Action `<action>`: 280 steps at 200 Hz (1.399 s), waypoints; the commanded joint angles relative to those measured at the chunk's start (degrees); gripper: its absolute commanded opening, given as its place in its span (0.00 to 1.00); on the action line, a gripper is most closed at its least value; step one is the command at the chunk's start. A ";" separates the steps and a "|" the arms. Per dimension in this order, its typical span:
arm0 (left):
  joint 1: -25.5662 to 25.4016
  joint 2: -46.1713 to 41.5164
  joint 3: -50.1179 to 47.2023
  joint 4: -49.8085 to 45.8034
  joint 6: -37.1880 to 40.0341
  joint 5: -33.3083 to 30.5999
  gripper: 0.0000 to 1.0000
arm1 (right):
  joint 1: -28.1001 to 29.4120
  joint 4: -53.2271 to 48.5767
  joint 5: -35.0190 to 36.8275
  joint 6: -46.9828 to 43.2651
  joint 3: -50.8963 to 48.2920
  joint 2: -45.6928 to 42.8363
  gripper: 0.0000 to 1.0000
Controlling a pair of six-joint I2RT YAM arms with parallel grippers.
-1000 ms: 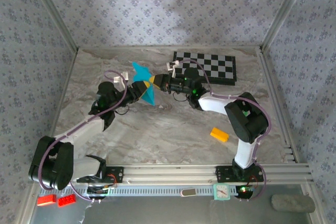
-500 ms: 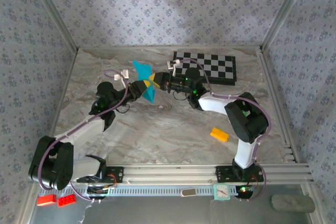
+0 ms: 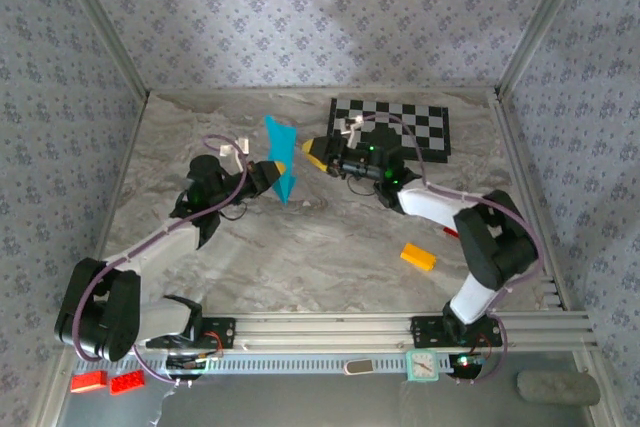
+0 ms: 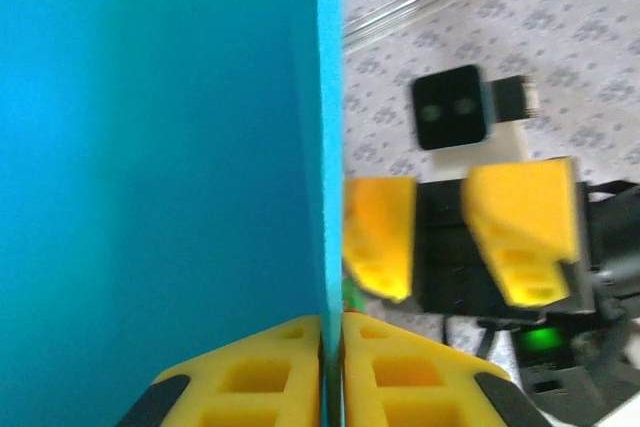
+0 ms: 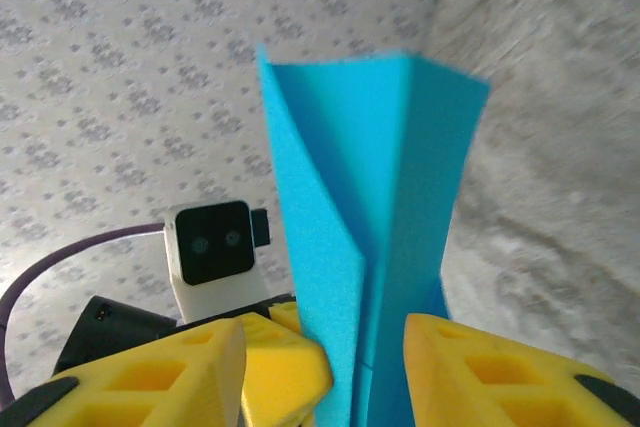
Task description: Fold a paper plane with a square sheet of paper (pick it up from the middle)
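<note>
The square sheet of paper (image 3: 281, 152) is bright cyan and folded narrow, with pointed ends and a centre crease. It stands on edge above the table's far middle. My left gripper (image 3: 274, 169) is shut on its lower edge; in the left wrist view the yellow jaws pinch the paper (image 4: 160, 167) at the left gripper (image 4: 332, 372). My right gripper (image 3: 313, 151) is open just right of the paper, apart from it. In the right wrist view the paper (image 5: 390, 177) rises between the spread fingers (image 5: 150, 377) of the right gripper (image 5: 325, 382).
A black-and-white chessboard (image 3: 400, 127) lies at the far right behind the right arm. A small yellow-orange block (image 3: 418, 257) rests on the marble table (image 3: 300, 267) at the near right. Patterned walls close in three sides; an aluminium rail (image 3: 330, 327) runs along the near edge.
The right gripper has opened, let go of the paper and drawn back to the right. The left gripper has shut on the paper, which now stands more upright.
</note>
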 commanded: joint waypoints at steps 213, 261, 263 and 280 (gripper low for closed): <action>-20.90 42.43 43.61 -75.51 40.42 -83.40 0.06 | -6.59 -48.30 35.84 -31.68 -6.03 -25.83 0.66; -24.02 53.27 50.74 -79.19 38.26 -86.11 0.09 | -7.40 -48.61 35.24 -31.45 -6.90 -25.86 0.66; -24.10 53.56 50.97 -79.35 38.08 -86.05 0.10 | -7.41 -48.60 35.21 -31.48 -6.97 -25.85 0.66; -24.98 54.99 52.52 -80.30 37.12 -85.03 0.14 | -7.74 -48.71 35.08 -30.26 -7.12 -25.66 0.65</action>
